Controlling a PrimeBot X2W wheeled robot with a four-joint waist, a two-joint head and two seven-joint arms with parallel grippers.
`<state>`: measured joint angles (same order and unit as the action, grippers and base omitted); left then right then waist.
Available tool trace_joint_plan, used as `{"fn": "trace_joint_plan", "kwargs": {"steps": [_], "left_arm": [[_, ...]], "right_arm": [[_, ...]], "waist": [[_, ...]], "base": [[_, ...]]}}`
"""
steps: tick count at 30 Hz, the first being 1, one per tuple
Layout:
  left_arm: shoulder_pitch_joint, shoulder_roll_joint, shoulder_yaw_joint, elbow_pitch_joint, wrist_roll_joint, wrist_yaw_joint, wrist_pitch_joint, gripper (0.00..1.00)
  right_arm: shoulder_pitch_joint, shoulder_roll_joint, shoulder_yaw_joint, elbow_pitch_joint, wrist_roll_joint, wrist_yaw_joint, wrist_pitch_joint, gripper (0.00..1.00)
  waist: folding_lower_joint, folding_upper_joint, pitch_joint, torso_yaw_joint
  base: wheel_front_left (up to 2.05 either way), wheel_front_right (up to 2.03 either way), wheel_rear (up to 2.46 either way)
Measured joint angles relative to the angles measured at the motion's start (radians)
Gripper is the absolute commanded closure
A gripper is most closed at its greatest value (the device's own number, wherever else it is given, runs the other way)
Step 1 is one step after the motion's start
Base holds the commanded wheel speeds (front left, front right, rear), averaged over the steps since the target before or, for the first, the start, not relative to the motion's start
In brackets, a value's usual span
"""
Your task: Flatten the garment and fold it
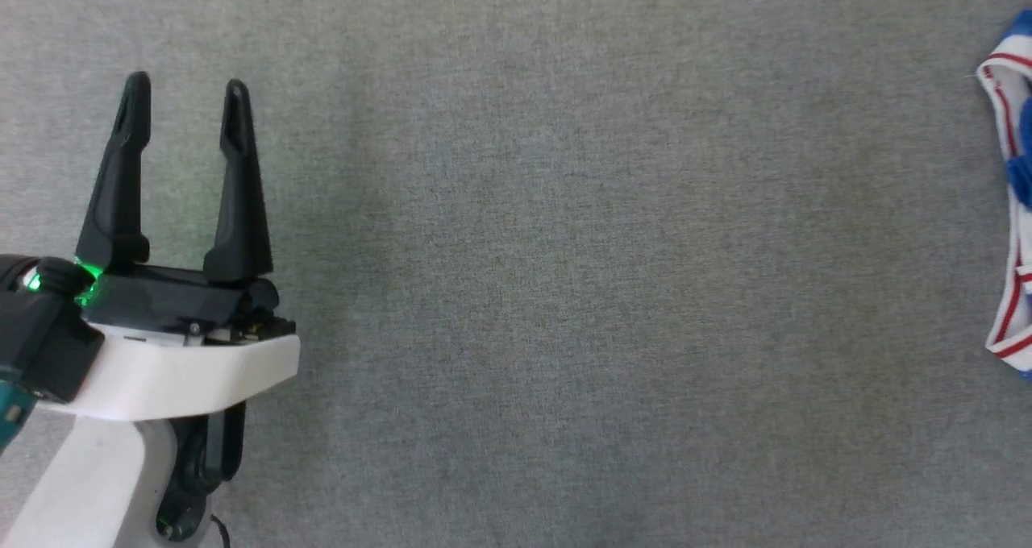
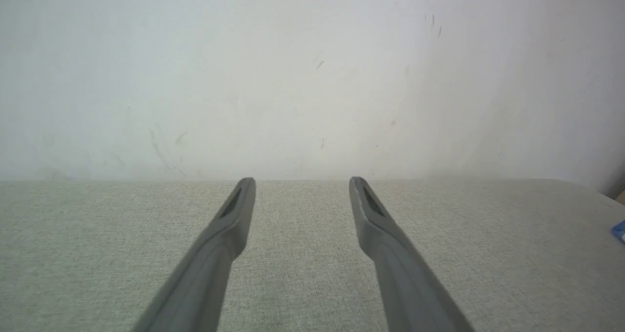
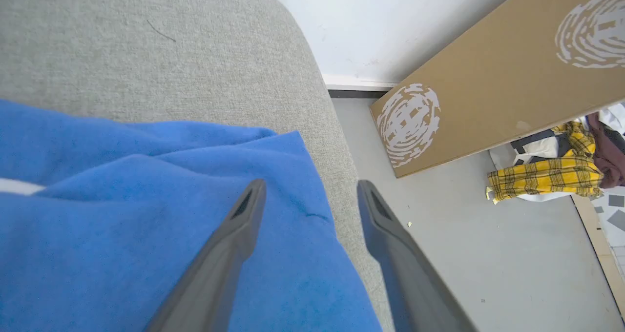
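The garment (image 1: 1013, 201) shows as a sliver of blue cloth with red-and-white striped trim at the right edge of the head view. In the right wrist view the garment (image 3: 122, 234) is a wide blue fold lying on the grey table near its rounded corner. My right gripper (image 3: 310, 185) hangs open just above the cloth's edge, with nothing between its fingers. My left gripper (image 1: 185, 89) stands open at the left over bare grey table (image 1: 564, 290), far from the garment. In the left wrist view, the left gripper (image 2: 302, 181) has its fingers spread wide, and a speck of blue garment (image 2: 619, 230) shows far right.
A white wall (image 2: 293, 78) rises behind the table's far edge. Beyond the table's right corner lie grey floor (image 3: 464, 254), a leaning brown cardboard panel (image 3: 498, 78) and a heap of yellow plaid cloth (image 3: 547, 178).
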<state>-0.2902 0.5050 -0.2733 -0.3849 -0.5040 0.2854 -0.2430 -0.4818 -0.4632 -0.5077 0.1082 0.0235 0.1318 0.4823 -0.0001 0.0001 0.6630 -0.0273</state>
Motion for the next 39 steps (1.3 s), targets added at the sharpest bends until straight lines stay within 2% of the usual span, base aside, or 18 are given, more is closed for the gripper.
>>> {"fn": "trace_joint_plan", "kwargs": {"steps": [3,6,11,13,17,21,25,29,39], "left_arm": [[0.012,-0.018,0.007,0.015,-0.001,-0.005,-0.005,0.0],[0.046,-0.049,0.014,0.031,-0.019,-0.013,-0.01,0.0],[0.104,-0.09,0.014,0.063,-0.059,-0.023,-0.013,0.0],[0.124,-0.093,0.006,0.072,-0.061,-0.03,-0.013,0.0],[0.15,-0.09,-0.028,0.087,-0.061,-0.048,0.004,0.0],[0.161,-0.07,-0.036,0.106,-0.025,-0.026,0.017,0.0],[0.167,-0.069,-0.041,0.109,0.002,0.004,0.024,0.0],[0.184,-0.07,-0.051,0.111,0.004,0.015,0.033,0.0],[0.331,-0.087,-0.051,0.14,-0.016,0.034,0.02,0.0]], "right_arm": [[0.03,0.063,0.002,-0.032,0.043,0.0,-0.075,0.0],[0.089,0.147,0.048,-0.079,0.089,0.0,-0.143,0.0],[0.234,0.299,0.186,-0.158,0.113,0.0,-0.216,0.0],[0.279,0.336,0.244,-0.185,0.12,0.0,-0.23,0.0],[0.33,0.364,0.334,-0.244,0.122,0.0,-0.242,0.0],[0.339,0.376,0.376,-0.297,0.104,0.0,-0.267,0.0],[0.339,0.393,0.371,-0.322,0.086,0.0,-0.311,0.0],[0.352,0.404,0.349,-0.316,0.066,0.0,-0.363,0.0],[0.526,0.41,0.321,-0.276,0.049,0.0,-0.466,0.0]], "waist": [[0.0,-0.0001,-0.027,0.002],[0.0,-0.0001,-0.061,0.004],[-0.0001,0.0,-0.136,0.005],[-0.0001,0.0,-0.171,0.006],[-0.0002,-0.0001,-0.247,0.01],[-0.0002,-0.0001,-0.326,0.018],[-0.0003,0.0,-0.407,0.028],[-0.0003,0.0,-0.482,0.042],[-0.0001,0.0,-0.606,0.09]], "base": [[0.0,0.0,0.0],[0.0,0.0,0.0],[0.0,0.0,0.0],[0.0,0.0,0.0],[0.0,0.0,0.0],[0.0,0.0,0.0],[0.0,0.0,0.0],[0.0,0.0,0.0],[0.0,0.0,0.0]]}}
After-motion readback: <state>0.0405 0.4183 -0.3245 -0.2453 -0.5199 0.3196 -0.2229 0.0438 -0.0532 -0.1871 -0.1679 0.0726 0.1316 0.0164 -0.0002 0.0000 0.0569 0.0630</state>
